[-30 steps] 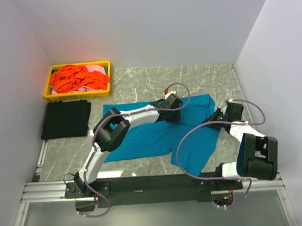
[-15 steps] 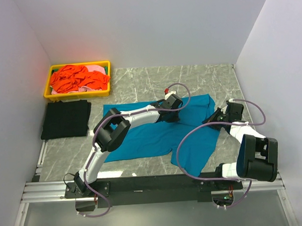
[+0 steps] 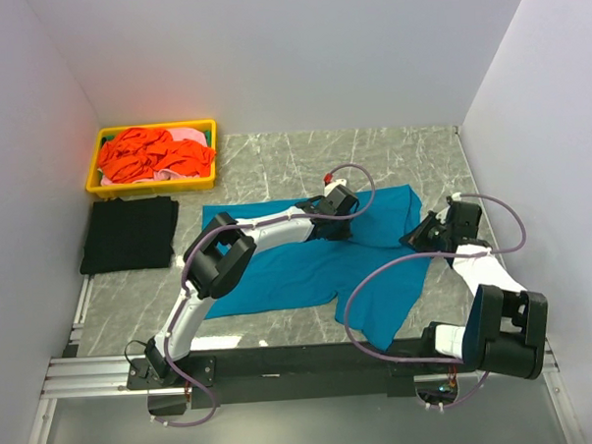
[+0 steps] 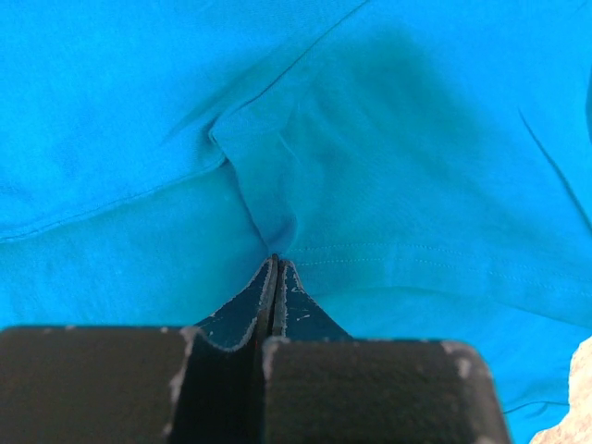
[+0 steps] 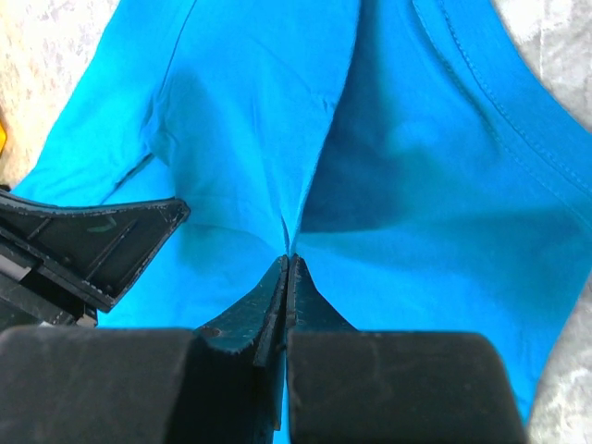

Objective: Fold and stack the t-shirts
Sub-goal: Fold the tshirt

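Left claw [image 4: 275, 264] has closed since 1 s ago and now pinches a ridge of the teal shirt [image 3: 279, 272] near its middle. Right claw [image 5: 287, 264], nudged slightly toward table's [image 3: 273, 154] right edge, is clamped on a fold of same shirt. Shirt lies spread mid-table. Black shirt [image 3: 129, 234] sits folded by left edge. Orange shirts [image 3: 146, 155] are in yellow tray [image 3: 152, 186], far-left corner.

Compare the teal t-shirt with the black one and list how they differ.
The teal t-shirt lies spread and wrinkled in the middle; the black t-shirt is folded into a neat rectangle at left. The teal covers far more area than the black. The left gripper and right gripper pinch the teal; nothing touches the black. Both lie outside the yellow tray.
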Robot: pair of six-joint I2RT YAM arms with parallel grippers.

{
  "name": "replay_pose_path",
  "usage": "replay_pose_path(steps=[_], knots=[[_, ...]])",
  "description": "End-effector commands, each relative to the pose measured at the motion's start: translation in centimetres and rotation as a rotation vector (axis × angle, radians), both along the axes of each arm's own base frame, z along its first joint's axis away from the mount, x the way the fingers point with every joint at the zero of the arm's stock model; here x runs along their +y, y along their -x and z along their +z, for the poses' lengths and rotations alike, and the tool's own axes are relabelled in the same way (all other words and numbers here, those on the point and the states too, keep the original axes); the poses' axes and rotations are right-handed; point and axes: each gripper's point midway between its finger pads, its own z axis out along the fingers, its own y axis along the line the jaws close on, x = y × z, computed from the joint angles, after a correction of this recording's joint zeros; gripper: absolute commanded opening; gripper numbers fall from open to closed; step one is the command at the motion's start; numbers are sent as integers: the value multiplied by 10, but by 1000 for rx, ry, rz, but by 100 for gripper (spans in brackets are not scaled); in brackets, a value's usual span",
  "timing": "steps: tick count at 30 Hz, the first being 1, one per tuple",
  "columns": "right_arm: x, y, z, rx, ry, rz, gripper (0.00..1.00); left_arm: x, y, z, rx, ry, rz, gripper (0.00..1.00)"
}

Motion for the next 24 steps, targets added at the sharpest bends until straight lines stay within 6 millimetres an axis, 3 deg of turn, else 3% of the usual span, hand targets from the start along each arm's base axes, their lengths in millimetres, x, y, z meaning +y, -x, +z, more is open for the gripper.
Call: replay_pose_path(steps=[1, 10, 15, 18, 22, 24], knots=[[-6, 0, 12, -26, 40, -10, 0, -7, -7, 42, -73, 48, -11, 1], [-6, 13, -11, 35, 46, -13, 4, -4, -1, 40, -54, 38, -31, 1], [-12, 15, -32, 87, 62, -43, 19, -2, 6, 36, -29, 27, -45, 2], [-18, 8, -30, 77, 72, -82, 27, 0, 7, 37, -26, 21, -48, 4], [-30, -9, -14, 41, 108, -122, 35, -1, 10, 42, -21, 31, -57, 19], [-36, -24, 1, -1, 129, -128, 39, 1, 11, 46, -18, 30, -58, 33]])
